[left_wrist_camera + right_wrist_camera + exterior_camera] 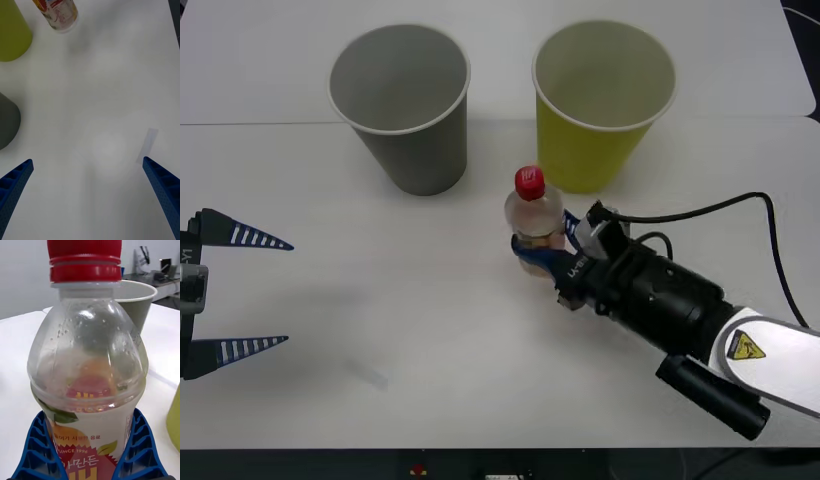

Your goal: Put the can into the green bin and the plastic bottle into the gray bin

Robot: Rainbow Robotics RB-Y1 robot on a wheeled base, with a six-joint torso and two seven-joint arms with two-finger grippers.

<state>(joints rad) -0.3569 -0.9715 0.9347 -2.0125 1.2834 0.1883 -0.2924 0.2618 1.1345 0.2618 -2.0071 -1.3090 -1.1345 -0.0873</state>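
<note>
Between your right gripper's [542,250] jaws stands the bottle [534,214], upright, pinched at its label; bins beyond. Left gripper [242,292]: jaws spread, nothing between.

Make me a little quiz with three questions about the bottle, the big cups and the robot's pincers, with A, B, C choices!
1. Where is the plastic bottle?
A. inside the gray bin
B. held above the table in front of the two bins
C. lying on its side at the table's edge

2. What colour is the bottle's cap?
A. red
B. blue
C. white

3. What is the right pincer doing?
A. hanging open over the green bin
B. closed around the bottle's lower body
C. resting inside the gray bin

Answers:
1 B: it is held upright above the white table, before the gray bin and the green bin.
2 A: the round cap is red.
3 B: its blue fingers hug the label on both sides; the left pincer waits open at the table's left.
</note>
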